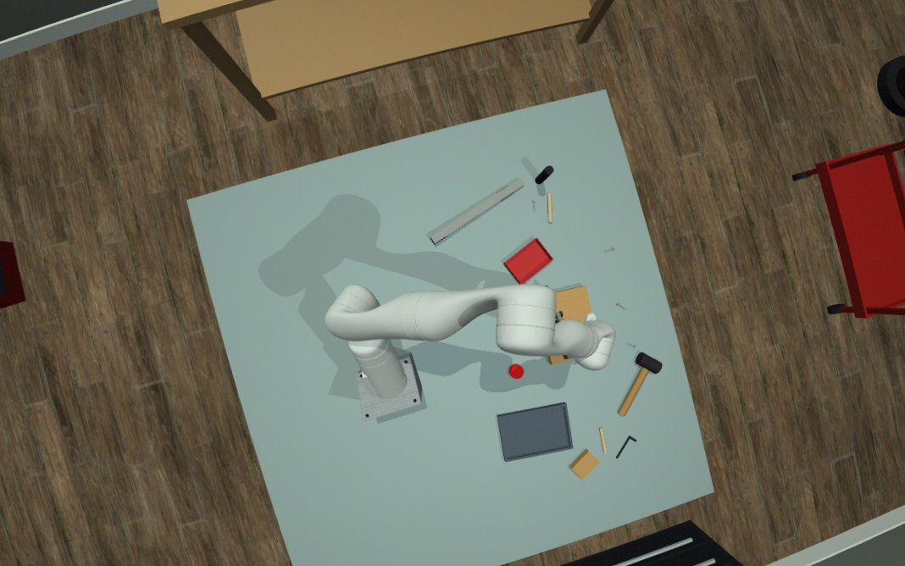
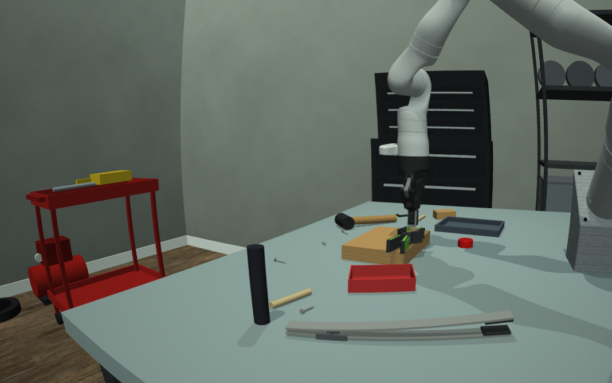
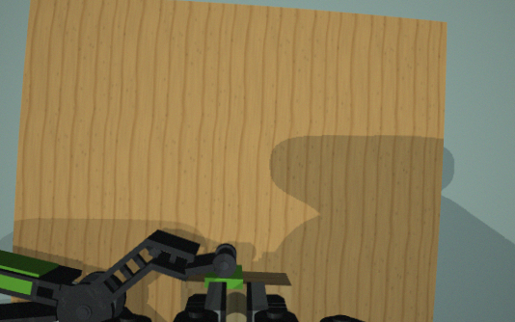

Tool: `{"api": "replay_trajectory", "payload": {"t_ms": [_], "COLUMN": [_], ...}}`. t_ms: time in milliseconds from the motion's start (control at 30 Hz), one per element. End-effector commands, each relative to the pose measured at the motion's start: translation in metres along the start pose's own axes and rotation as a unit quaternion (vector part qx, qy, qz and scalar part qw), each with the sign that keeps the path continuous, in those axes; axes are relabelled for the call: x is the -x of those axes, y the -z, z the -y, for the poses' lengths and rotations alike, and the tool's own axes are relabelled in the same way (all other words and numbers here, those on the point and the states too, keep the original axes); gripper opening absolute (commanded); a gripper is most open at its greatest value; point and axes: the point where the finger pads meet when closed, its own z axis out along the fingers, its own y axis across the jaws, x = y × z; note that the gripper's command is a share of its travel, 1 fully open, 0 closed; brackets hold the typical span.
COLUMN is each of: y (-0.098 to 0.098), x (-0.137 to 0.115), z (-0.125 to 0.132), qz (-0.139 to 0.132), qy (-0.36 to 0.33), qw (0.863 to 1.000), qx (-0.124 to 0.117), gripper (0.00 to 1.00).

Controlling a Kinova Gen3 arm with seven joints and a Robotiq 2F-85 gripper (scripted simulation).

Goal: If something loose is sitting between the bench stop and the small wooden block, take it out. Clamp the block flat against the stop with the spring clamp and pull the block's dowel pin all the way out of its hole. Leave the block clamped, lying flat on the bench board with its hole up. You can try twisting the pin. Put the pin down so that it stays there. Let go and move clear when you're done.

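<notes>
The wooden bench board lies on the table. The black and green spring clamp sits at the board's near edge, with a green pad by a thin dark stop bar. My gripper points straight down over the clamp and is shut on the pale dowel pin, which stands upright between the fingertips. The small block is mostly hidden under the clamp and my fingers. In the overhead view the arm's wrist covers them.
Near the board are a red tray, a grey tray, a red cap and a hammer. A black cylinder, a spare dowel and a long grey bar lie farther off.
</notes>
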Motion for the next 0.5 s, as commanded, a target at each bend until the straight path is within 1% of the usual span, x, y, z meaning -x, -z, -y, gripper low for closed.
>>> {"api": "replay_trajectory", "payload": {"t_ms": [0, 467], "y": [0.0018, 0.0018], "x": [0.0005, 0.0006], "z": [0.0017, 0.0017], "qz": [0.001, 0.001], "qy": [-0.014, -0.056], "qw": [1.0, 0.998], "qx": [0.0, 0.0], "gripper": [0.1, 0.1]}}
